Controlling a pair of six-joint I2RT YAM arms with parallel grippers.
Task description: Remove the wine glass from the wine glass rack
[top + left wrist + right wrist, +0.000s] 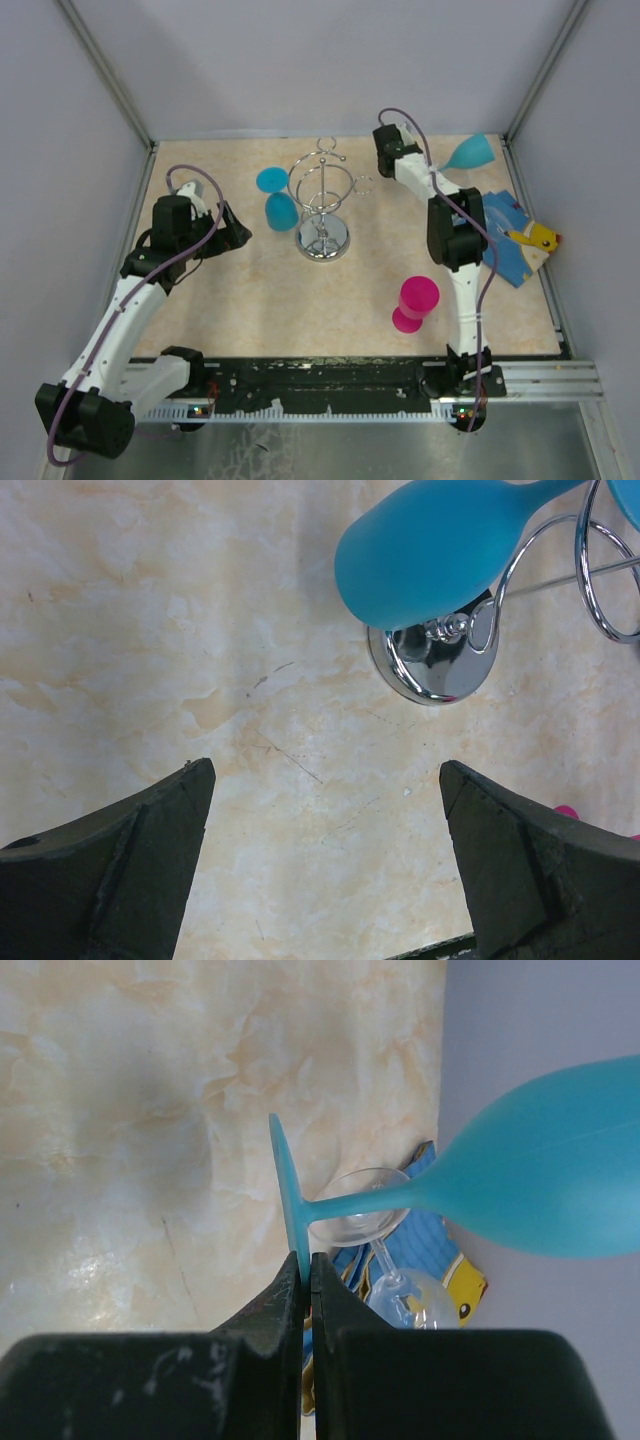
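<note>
Gripping 1 blue wine glass (540, 1185) by the rim of its foot, the right gripper (305, 1262) is clamped tight.
The glass is held near the table's (250, 300) far right corner, well apart from the wine glass rack (322, 215), where a 2nd blue glass (280, 210) hangs; the left gripper (325, 770) gapes empty nearby.

The wine glass rack (323, 205) stands in the middle of the table (250, 300), a wine glass (279, 208) hanging on its left. A second glass (470, 153) is at the far right corner, in the right gripper (305, 1270); a stemmed cup (414, 303) stands front right.
</note>
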